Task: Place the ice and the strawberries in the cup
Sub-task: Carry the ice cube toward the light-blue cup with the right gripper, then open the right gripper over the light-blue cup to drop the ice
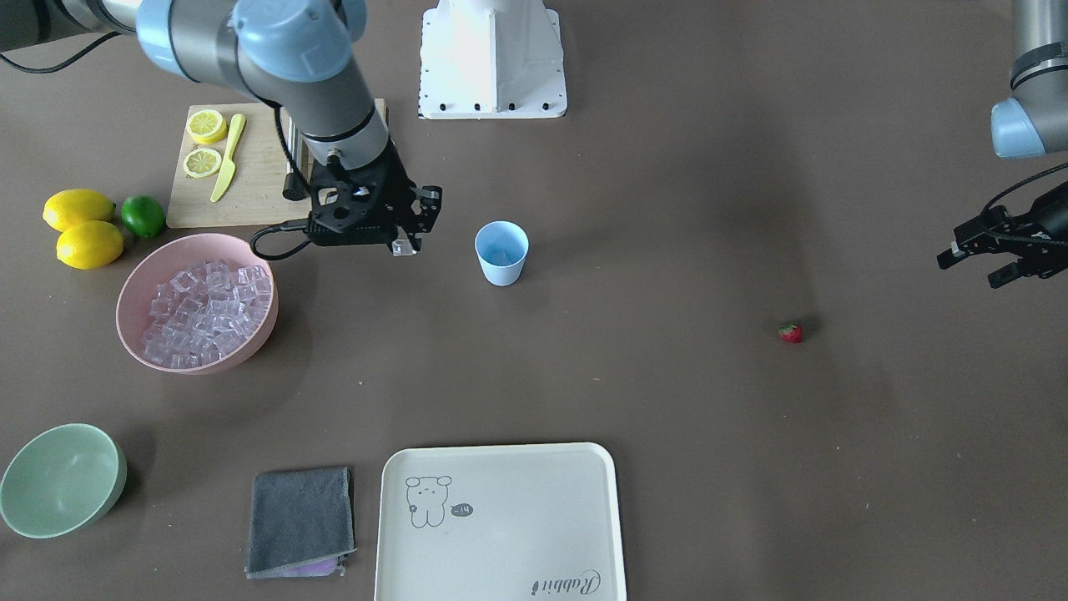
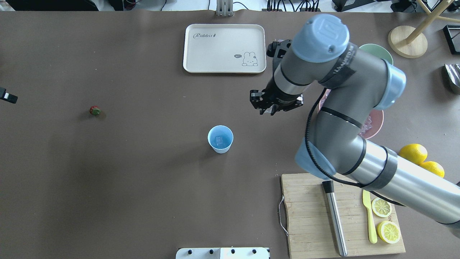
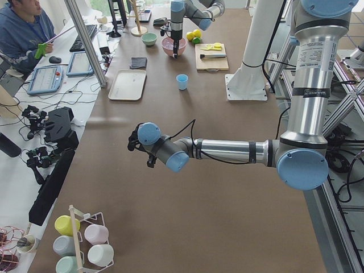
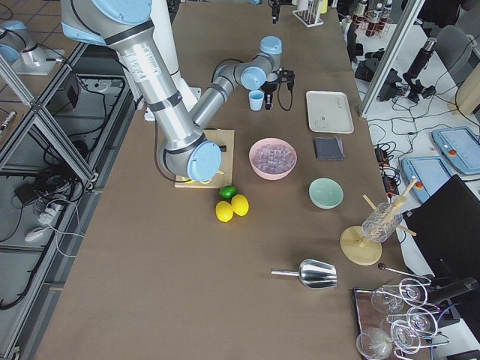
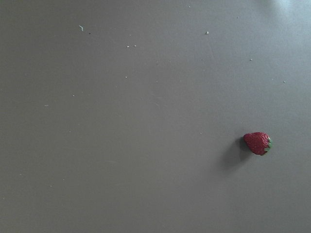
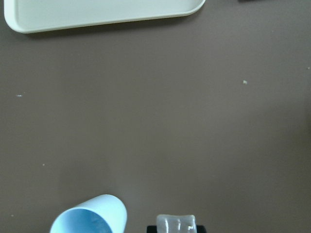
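My right claw (image 1: 406,243), reaching in from upper left, pinches an ice cube (image 1: 404,249); my left claw (image 1: 969,270) hangs spread at the right edge.

Cream tray (image 2: 215,50) printed "Rabbit"; speech-bubble lettering too small

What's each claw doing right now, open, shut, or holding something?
Left claw: open, empty.
Right claw: closed on one ice cube.
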Robot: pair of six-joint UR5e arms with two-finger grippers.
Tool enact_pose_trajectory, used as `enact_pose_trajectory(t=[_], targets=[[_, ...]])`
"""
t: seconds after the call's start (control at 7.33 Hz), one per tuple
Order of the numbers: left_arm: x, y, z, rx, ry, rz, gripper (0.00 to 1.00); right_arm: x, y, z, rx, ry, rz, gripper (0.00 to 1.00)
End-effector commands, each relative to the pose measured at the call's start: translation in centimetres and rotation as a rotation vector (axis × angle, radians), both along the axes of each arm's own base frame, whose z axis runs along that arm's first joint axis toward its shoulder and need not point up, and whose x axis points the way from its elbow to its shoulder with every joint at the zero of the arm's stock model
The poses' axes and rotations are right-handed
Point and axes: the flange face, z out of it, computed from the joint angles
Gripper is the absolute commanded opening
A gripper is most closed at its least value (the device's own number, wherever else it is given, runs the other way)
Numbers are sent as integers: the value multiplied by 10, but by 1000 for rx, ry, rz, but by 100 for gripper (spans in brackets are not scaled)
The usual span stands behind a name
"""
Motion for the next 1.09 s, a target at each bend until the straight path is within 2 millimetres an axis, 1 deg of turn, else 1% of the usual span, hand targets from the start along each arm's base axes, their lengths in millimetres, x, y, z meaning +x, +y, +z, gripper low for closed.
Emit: enact_pose_trajectory(t=[0.0,0.14,0.27,0.41,0.55,0.68,0.96], targets=[[3,1,1,-1,0,6,98,-66,29,-42,-22,46,66,0],[3,1,0,-1,0,6,98,-78,39,-44,-15,53,61,0],[3,1,1,-3,0,5,98,-88,51,-40,7,67,60,0],[3,1,2,-4,-1,6,98,-90,53,-40,13,70,62,0],[4,1,1,-4,-1,8,98,-91,53,-39,14,71,61,24],[7,2,2,-6,-1,13,98,-89,53,-39,30,65,56,98],[8,2,2,-6,0,15,98,-83,49,-44,45,54,52,99]])
